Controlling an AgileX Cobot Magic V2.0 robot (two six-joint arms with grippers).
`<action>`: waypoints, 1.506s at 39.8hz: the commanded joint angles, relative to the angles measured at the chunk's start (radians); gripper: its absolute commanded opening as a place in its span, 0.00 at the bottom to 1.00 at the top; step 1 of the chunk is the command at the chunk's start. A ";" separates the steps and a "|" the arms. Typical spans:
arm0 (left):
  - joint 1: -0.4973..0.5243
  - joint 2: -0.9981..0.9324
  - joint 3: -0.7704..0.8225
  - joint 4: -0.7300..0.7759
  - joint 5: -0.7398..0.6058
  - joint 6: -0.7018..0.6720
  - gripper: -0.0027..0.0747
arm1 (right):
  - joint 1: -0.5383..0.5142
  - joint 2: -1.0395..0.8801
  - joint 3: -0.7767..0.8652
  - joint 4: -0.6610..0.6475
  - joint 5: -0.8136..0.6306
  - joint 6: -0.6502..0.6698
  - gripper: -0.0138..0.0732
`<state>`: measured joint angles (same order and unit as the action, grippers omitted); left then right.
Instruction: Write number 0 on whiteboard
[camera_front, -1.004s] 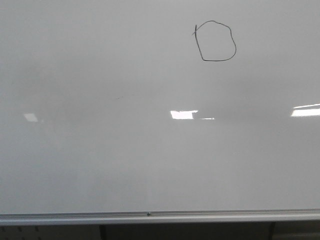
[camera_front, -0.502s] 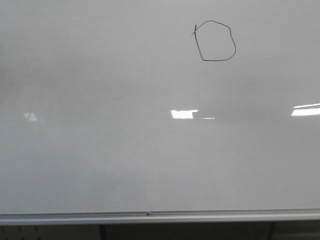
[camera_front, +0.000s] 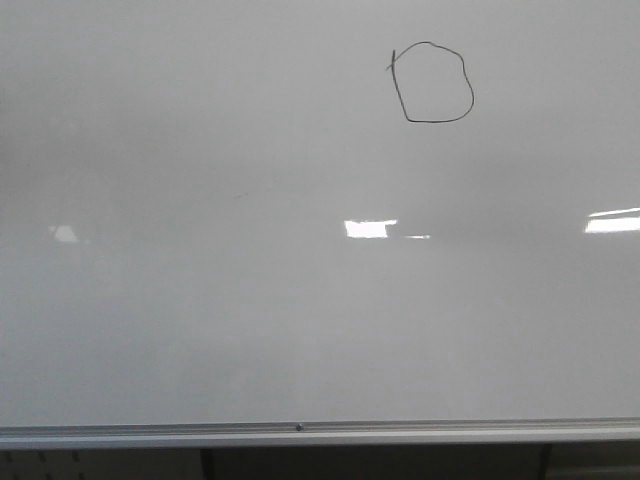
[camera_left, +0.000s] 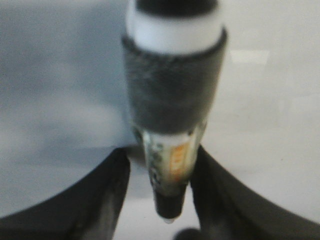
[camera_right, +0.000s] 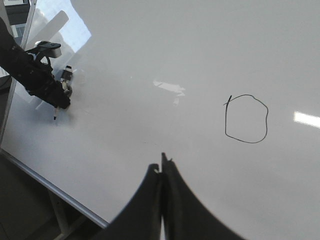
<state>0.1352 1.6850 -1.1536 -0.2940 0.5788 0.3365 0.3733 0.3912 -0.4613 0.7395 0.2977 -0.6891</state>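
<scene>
The whiteboard (camera_front: 200, 320) fills the front view. The number 0 (camera_front: 432, 82) is a thin black closed loop at its upper right, with a short tick at its upper left. Neither gripper shows in the front view. In the left wrist view my left gripper (camera_left: 162, 200) is shut on a marker (camera_left: 172, 100) wrapped in a dark band. In the right wrist view the left gripper (camera_right: 59, 100) holds the marker's tip (camera_right: 55, 116) close to the board, far left of the number 0 (camera_right: 246, 119). I cannot tell whether the tip touches. My right gripper (camera_right: 162, 167) is shut and empty, off the board.
A silver rail (camera_front: 320, 433) runs along the board's bottom edge, with a dark frame and legs (camera_front: 205, 465) below it. Bright rectangular light reflections (camera_front: 370, 228) lie across the board's middle and right. The board's lower left edge (camera_right: 45, 185) shows in the right wrist view.
The number 0 and the board stand the same. Only the faint reflection at the board's left side changes shape a little.
</scene>
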 joint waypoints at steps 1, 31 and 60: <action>-0.006 -0.026 -0.028 -0.012 -0.093 0.002 0.68 | -0.005 0.004 -0.026 0.020 -0.069 0.001 0.09; -0.006 -0.658 0.345 -0.009 -0.190 0.002 0.41 | -0.005 0.004 -0.026 0.020 -0.069 0.001 0.08; -0.006 -1.421 0.642 -0.022 -0.265 0.002 0.01 | -0.005 0.004 -0.026 0.020 -0.069 0.001 0.08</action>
<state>0.1352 0.2616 -0.4845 -0.2958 0.3908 0.3365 0.3733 0.3912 -0.4613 0.7407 0.2977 -0.6891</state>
